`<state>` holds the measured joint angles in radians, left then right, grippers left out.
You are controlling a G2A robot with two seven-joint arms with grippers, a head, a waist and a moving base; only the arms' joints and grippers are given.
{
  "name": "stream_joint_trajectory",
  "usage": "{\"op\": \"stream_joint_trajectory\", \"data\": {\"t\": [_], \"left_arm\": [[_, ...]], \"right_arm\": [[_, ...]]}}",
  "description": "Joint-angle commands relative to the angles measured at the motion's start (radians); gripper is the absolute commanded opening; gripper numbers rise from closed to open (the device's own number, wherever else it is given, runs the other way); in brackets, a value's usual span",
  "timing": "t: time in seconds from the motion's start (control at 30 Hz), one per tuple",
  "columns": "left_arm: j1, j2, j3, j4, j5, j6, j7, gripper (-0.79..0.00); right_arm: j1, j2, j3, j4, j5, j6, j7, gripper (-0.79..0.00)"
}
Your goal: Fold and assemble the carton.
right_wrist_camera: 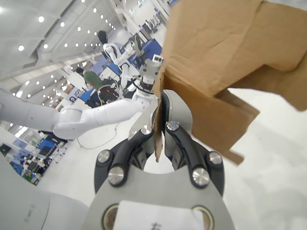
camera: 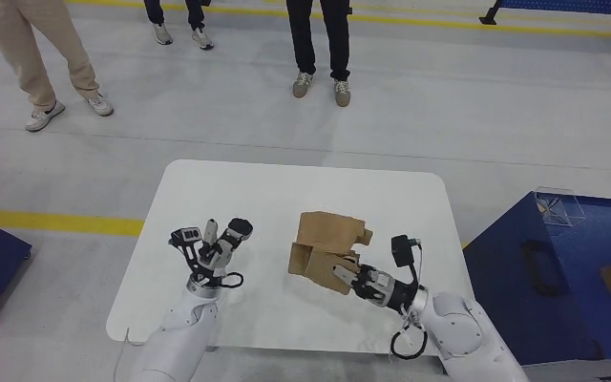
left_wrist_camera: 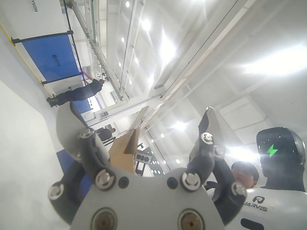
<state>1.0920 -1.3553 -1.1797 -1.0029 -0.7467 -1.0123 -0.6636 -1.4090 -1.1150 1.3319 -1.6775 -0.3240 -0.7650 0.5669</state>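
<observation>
Carton (right_wrist_camera: pixel 215 48) flap pinched by raised right gripper (right_wrist_camera: pixel 160 102); left gripper (left_wrist_camera: pixel 141 111) points upward, jaws spread

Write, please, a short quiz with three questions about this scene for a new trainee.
1. True or false: the left gripper is shut on the carton.
2. What does the right gripper clamp? A) an edge of the carton B) a cable C) nothing
3. Fill in: under the carton is the white ____.
Key: 1 false, its jaws stand open and empty; 2 A; 3 table.
</observation>
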Motion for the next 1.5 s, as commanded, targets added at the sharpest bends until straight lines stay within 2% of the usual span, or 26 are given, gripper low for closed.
{"op": "stream_joint_trajectory", "data": {"t": [0.0, 0.23, 0.43, 0.5, 0.6, 0.87, 1.1, 1.33, 1.47], "left_arm": [[0.004, 0.0, -0.007, -0.033, 0.053, 0.0, -0.013, 0.0], [0.048, -0.002, -0.041, -0.185, 0.192, 0.0, -0.043, 0.0], [0.022, 0.016, -0.034, -0.211, 0.395, 0.056, -0.168, 0.0], [0.014, 0.019, -0.04, -0.213, 0.448, 0.063, -0.154, 0.0], [0.0, 0.023, -0.025, -0.225, 0.482, 0.122, -0.175, 0.0], [-0.032, 0.036, -0.003, -0.234, 0.466, 0.243, -0.277, 0.0], [-0.053, 0.051, -0.004, -0.226, 0.45, 0.31, -0.363, 0.0], [-0.05, 0.068, 0.002, -0.2, 0.398, 0.408, -0.505, 0.0], [-0.055, 0.073, 0.012, -0.182, 0.432, 0.419, -0.517, 0.0]], "right_arm": [[-0.007, 0.006, 0.008, -0.02, -0.049, -0.007, 0.042, -0.785], [-0.047, 0.019, -0.005, -0.095, -0.134, -0.013, 0.103, -0.785], [-0.071, 0.032, 0.005, -0.137, -0.142, -0.039, 0.141, -0.785], [-0.078, 0.036, 0.01, -0.145, -0.145, -0.043, 0.147, -0.785], [-0.087, 0.041, 0.016, -0.15, -0.143, -0.05, 0.148, -0.785], [-0.098, 0.051, 0.021, -0.156, -0.143, -0.053, 0.134, -0.785], [-0.089, 0.057, 0.011, -0.152, -0.143, -0.038, 0.115, -0.785], [-0.074, 0.059, -0.006, -0.151, -0.145, -0.02, 0.082, -0.785], [-0.065, 0.061, -0.011, -0.151, -0.144, -0.015, 0.073, -0.785]]}}
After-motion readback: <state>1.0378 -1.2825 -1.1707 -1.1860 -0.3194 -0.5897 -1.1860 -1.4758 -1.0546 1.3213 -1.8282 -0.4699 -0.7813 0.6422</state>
